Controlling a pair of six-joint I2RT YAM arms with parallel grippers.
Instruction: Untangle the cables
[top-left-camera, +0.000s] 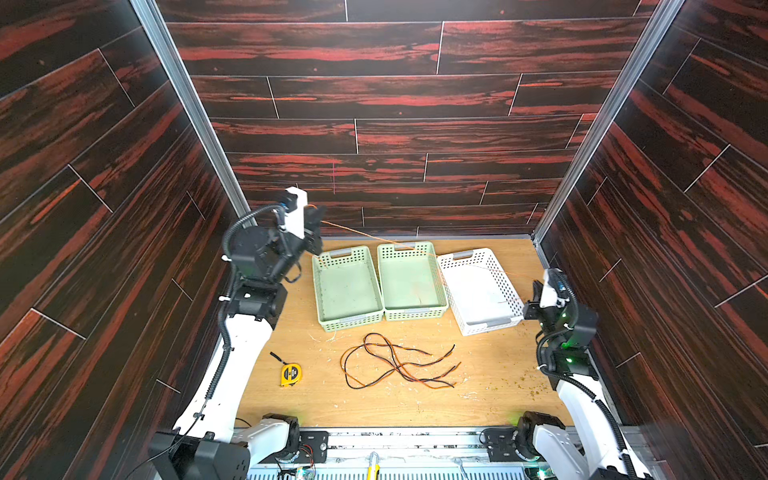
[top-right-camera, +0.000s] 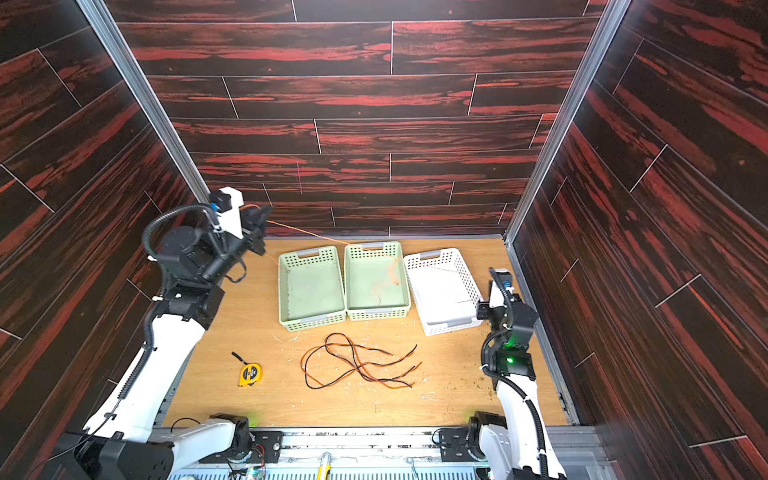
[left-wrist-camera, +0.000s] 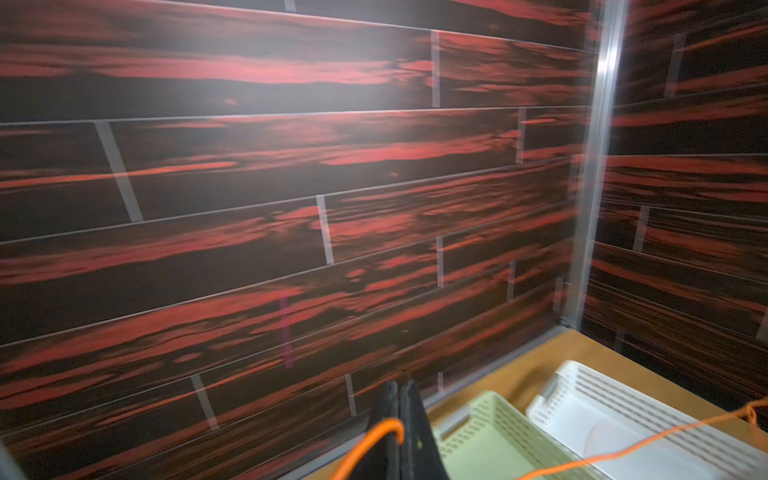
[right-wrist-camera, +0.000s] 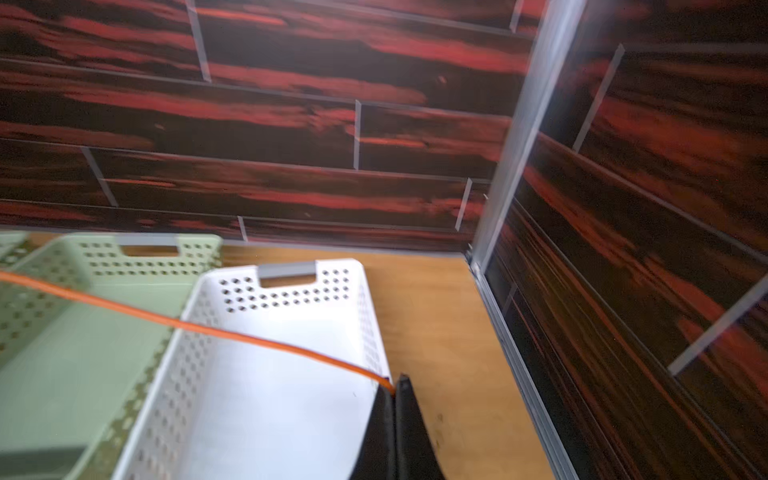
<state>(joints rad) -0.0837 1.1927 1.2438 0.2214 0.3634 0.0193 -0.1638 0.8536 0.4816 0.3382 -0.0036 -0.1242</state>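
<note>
A single thin orange cable (top-left-camera: 374, 237) (top-right-camera: 332, 239) runs taut through the air above the baskets, from one gripper to the other. My left gripper (top-left-camera: 316, 219) (top-right-camera: 258, 218) is raised at the back left and shut on one end; in the left wrist view the cable (left-wrist-camera: 380, 430) loops out of the closed left gripper (left-wrist-camera: 398, 388). My right gripper (top-left-camera: 537, 286) (top-right-camera: 491, 282) is raised at the right, beside the white basket, with the right gripper (right-wrist-camera: 395, 384) shut on the other end of the cable (right-wrist-camera: 249, 338). A tangle of black and orange cables (top-left-camera: 395, 361) (top-right-camera: 357, 361) lies on the table in front of the baskets.
Two green baskets (top-left-camera: 351, 322) (top-left-camera: 415, 313) and a white basket (top-left-camera: 490, 324) stand side by side at the back of the wooden table. A yellow tape measure (top-left-camera: 291, 374) lies at the front left. Dark panelled walls close in three sides.
</note>
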